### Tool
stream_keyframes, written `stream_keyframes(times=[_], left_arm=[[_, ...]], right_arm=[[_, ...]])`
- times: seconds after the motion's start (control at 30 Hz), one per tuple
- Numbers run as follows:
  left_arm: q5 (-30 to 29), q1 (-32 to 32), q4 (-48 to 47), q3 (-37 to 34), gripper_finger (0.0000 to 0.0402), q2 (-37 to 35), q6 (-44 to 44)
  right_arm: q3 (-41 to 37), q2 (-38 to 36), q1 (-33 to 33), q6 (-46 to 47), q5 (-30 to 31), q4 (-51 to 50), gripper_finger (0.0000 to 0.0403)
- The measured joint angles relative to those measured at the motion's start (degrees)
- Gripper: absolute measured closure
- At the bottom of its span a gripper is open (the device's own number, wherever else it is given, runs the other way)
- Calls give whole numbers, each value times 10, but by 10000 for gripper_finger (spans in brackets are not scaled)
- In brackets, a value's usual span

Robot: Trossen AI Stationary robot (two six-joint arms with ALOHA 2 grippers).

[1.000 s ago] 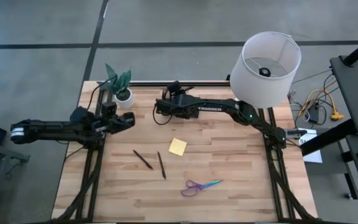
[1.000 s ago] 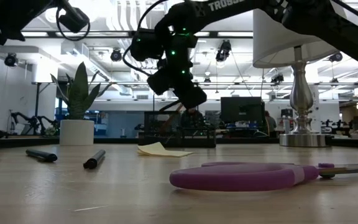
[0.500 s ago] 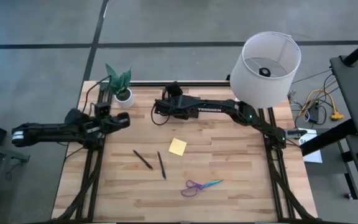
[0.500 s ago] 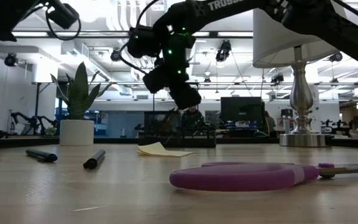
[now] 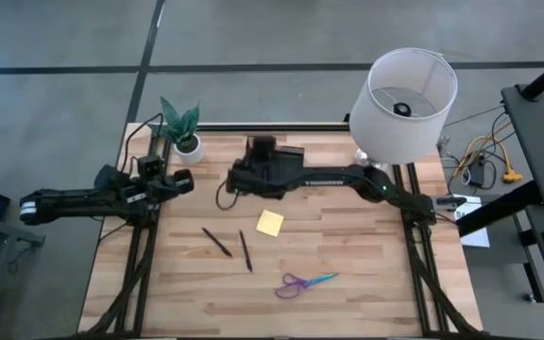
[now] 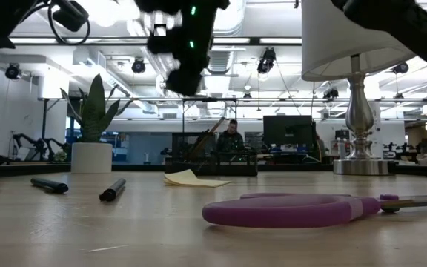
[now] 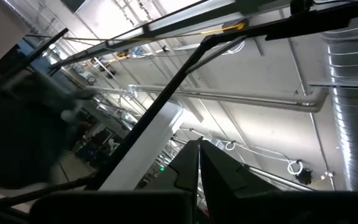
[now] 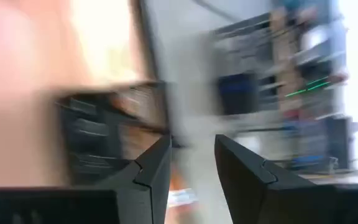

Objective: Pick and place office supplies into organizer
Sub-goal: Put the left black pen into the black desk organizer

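Note:
The black organizer (image 5: pixel 261 145) stands at the table's far middle; in the low view a thin pencil (image 6: pixel 207 139) leans slanting out of the organizer (image 6: pixel 215 157). My right gripper (image 5: pixel 238 179) hangs open and empty, high above the table just near-left of it (image 8: pixel 192 144). Two dark pens (image 5: pixel 217 242) (image 5: pixel 245 251), the yellow sticky-note pad (image 5: pixel 270 223) and the purple-and-teal scissors (image 5: pixel 305 281) lie flat on the wood. My left gripper (image 5: pixel 181 181) waits shut at the left edge, pointing up (image 7: pixel 197 165).
A white pot with a green plant (image 5: pixel 183 130) stands at the far left corner. A white lamp (image 5: pixel 408 93) stands at the far right, its shade beyond the right arm's base. Bare wood lies between the pens, pad and scissors.
My right gripper has pulled away from above the organizer, rising and swinging toward the near-left; its wrist view is blurred by the motion. My left gripper has drawn back a little toward the table's left edge. The things on the table have stayed put.

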Motion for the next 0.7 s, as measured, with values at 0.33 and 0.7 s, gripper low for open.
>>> stream_keyframes(times=[0.33,0.7], left_arm=[[0,0,0,0,402,4,-4],[-4,0,0,-4,402,29,-17]], right_arm=[[-6,3,55,627,-536,-34,294],[-8,53,56,754,-656,-9,273]])
